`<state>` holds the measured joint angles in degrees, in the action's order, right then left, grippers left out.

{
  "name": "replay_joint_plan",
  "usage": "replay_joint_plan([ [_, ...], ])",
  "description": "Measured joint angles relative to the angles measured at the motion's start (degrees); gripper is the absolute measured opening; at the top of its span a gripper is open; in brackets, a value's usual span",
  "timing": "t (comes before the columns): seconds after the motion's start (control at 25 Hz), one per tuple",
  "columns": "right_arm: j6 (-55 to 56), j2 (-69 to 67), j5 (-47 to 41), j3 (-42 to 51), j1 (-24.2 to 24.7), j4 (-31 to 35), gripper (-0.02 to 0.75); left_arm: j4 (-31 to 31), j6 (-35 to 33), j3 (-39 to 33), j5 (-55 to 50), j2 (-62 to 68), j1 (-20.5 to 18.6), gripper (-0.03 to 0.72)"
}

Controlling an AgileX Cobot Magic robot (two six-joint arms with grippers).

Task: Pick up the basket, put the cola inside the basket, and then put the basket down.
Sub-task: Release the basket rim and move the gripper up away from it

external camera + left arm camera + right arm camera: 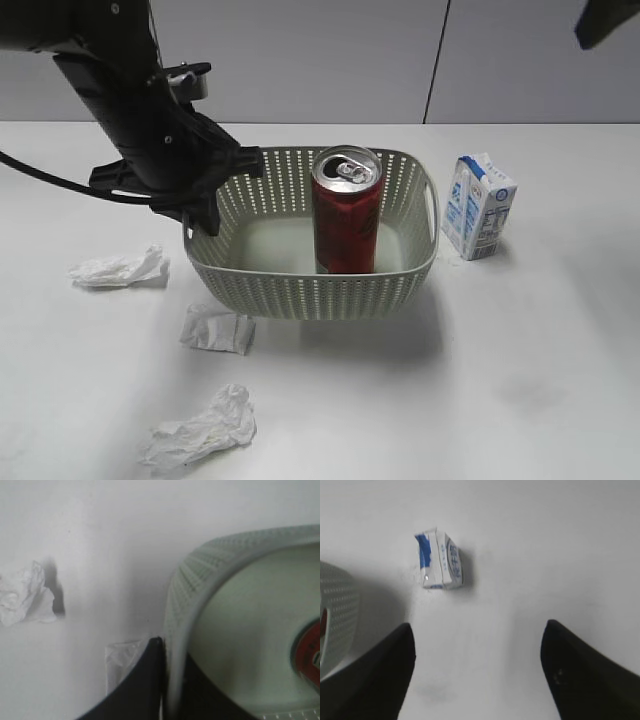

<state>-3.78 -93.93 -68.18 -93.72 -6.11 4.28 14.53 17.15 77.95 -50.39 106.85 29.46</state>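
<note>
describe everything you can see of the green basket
The basket is pale sage-green, apparently plastic, rectangular with rounded corners, perforated walls and a cut-out handle showing at its right end. It is held upright above the white table. The red cola can stands upright inside it. The left gripper clamps its left rim, one finger outside the wall.

Exterior view was evenly bright, sharp, light from above; soft shadow fell near and right of basket (320, 290), faint one right of milk carton (479, 207). Glare sat on cola (346, 210) top. Left wrist view was soft, hazy; basket wall (182, 610) and dark finger (145, 680) blurred at close range; crumpled tissue (25, 600) cast hard dark shadow right. Right wrist view was dimmer, greyish; fingers (375, 680) out of focus.
</note>
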Motion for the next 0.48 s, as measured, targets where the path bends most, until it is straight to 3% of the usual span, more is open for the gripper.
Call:
replay_joint_plan([
  [0.24, 0.00, 14.97, 0.17, 15.86, 0.63, 2.04, 0.587, 0.30, 0.92, 0.86, 2.45, 1.37, -0.87, 0.002],
  [0.48, -0.04, 34.13, 4.41, 35.18, 0.63, 2.17, 0.584, 0.01, 0.94, 3.74, 0.07, 6.02, -4.57, 0.002],
])
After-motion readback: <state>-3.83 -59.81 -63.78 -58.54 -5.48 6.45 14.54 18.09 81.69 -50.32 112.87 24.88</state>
